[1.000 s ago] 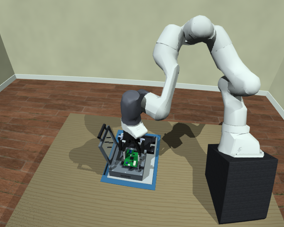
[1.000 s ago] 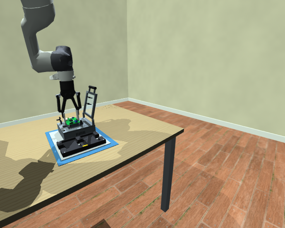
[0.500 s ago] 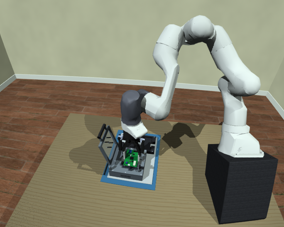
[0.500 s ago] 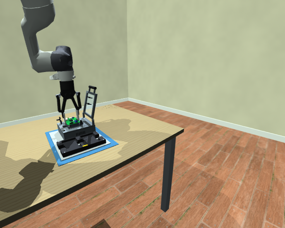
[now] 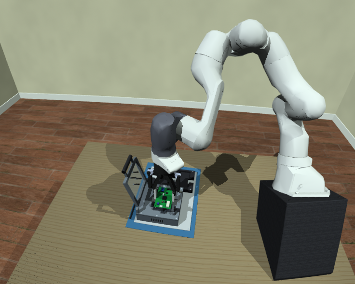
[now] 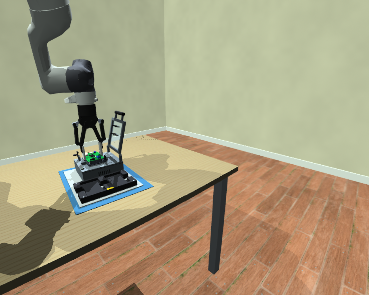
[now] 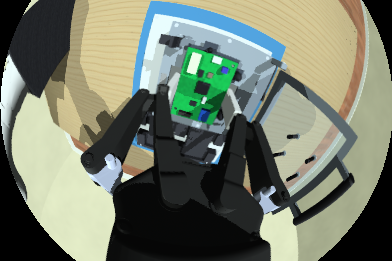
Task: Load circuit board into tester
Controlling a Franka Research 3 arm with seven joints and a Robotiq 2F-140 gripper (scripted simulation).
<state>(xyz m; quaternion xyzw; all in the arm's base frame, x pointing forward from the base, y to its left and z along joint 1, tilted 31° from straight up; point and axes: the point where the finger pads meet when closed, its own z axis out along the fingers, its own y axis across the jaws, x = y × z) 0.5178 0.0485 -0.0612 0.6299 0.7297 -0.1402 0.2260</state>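
Note:
The green circuit board (image 5: 162, 197) (image 6: 94, 157) (image 7: 202, 87) is component side up and roughly level at the tester's nest. Whether it rests there or hangs just above, and whether pins pass through its holes, I cannot tell. Its large white connector (image 5: 168, 204) (image 7: 194, 63) is at the end away from the tray. My gripper (image 5: 164, 196) (image 6: 92, 152) (image 7: 201, 88) points down, shut on the board's two long edges. The grey tester (image 5: 143, 217) (image 6: 90, 173) has its lid (image 5: 130, 193) (image 6: 122, 137) standing open. I cannot clearly make out the lone black post.
The black tray (image 6: 92, 193) lies beside the tester and holds no board. A blue-bordered mat (image 5: 160, 231) (image 6: 147, 186) is under both. The lid's black handle (image 5: 127, 163) (image 6: 119, 113) (image 7: 327, 202) rises near my gripper. A small dark latch-like part (image 6: 76, 154) (image 7: 170, 40) stands on the opposite side.

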